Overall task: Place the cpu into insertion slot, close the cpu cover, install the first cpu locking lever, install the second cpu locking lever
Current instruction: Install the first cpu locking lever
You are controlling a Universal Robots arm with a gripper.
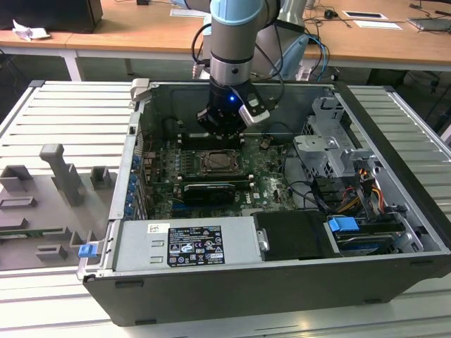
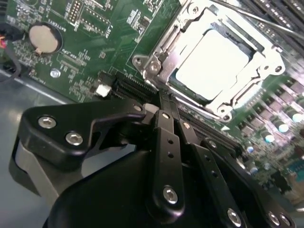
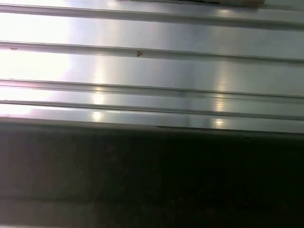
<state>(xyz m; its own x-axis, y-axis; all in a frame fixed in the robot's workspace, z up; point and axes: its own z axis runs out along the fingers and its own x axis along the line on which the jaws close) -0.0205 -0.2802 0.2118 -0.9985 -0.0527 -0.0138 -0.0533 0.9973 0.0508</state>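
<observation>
The cpu was seen as a pale, glaring square seated in the insertion slot, with the cpu cover lying flat over it so that the chip showed through the large central window. A thin metal rod was seen running across the frame at about one o'clock from the chip. Green circuit board surrounded the socket, and a round coin cell was found well apart from it, at about nine o'clock in the second wrist view.

In that same view the gripper was seen just beside the socket's edge, at about seven o'clock from the chip, its black fingers drawn together to a narrow tip with nothing held between them.

In the exterior view the socket was seen mid-board inside the open computer case, and the gripper hung just above it at about twelve o'clock. Ribbed metal panels were shown in the first wrist view.
</observation>
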